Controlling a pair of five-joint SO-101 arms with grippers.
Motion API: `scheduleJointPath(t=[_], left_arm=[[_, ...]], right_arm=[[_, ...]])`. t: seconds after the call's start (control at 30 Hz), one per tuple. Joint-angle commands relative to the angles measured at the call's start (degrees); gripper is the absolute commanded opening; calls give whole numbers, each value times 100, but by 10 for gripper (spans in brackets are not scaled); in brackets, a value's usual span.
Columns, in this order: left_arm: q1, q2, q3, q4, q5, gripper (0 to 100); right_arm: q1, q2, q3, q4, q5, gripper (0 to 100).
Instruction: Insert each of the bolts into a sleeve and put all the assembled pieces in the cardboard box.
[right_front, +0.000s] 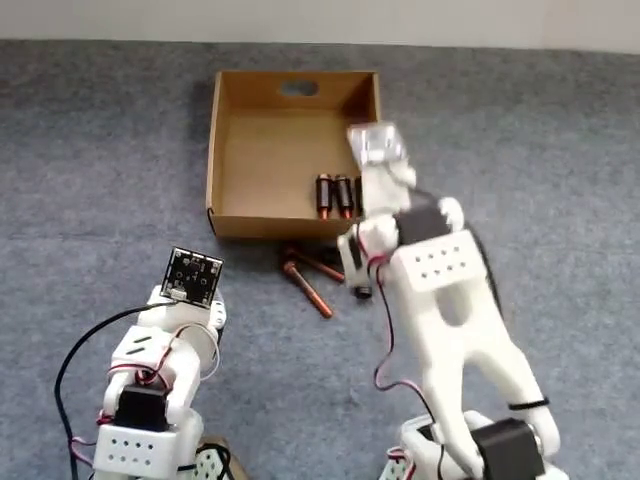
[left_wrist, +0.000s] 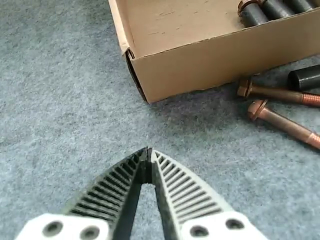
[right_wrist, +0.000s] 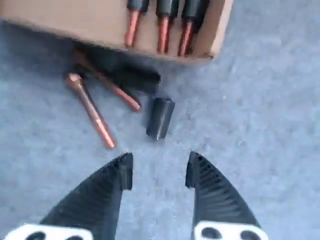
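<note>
Right up close, the right pincer hangs over the grey desk, jaws spread wide with nothing between them. Dead ahead of that gap, near but not touching, a loose black sleeve lies on its side. The left pincer is pinched tight on nothing at all, low over the desk and well apart from the near corner of the cardboard box. Now the score. Three assembled pieces lie side by side inside the box against its near wall, at the box's lower right corner in the high view, copper shafts poking out of dark sleeves. That batch looks done. What's left, by my reading, is two more pairs. One copper bolt lies bare on the desk with a second bolt just beside it, nearer the box. In the high view both sit at the centre of the frame, just below the box's near wall. A second sleeve rests just beside that outer wall, close to the bolts. So call it three in and two to go. The right pincer is the one lined up on a part, with the loose sleeve closest to it and the bolts off to one side of its jaws.
</note>
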Motion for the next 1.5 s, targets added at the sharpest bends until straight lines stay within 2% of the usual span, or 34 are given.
scheduleJointPath(t=[0.0,0.2,0.43,0.6,0.9,1.27,1.33,1.43,1.47], left_arm=[[66,4,101,9,9,13],[57,4,101,9,9,13],[57,-4,101,18,9,13],[57,-4,101,18,9,13],[48,-4,101,18,9,12],[48,-4,101,18,9,12],[48,-4,101,18,9,12],[48,-4,101,18,9,12],[48,-4,101,18,9,12]], right_arm=[[-66,-259,1130,-1218,35,170],[-66,-259,1815,-1991,35,170],[-66,-251,1947,-2571,35,170],[-66,-22,1921,-2598,62,170],[-40,1429,1182,-2703,62,170],[-22,2105,576,-2712,79,168],[-22,2167,585,-2712,79,134],[-13,2158,629,-2695,70,9],[22,2105,637,-2686,70,2]])
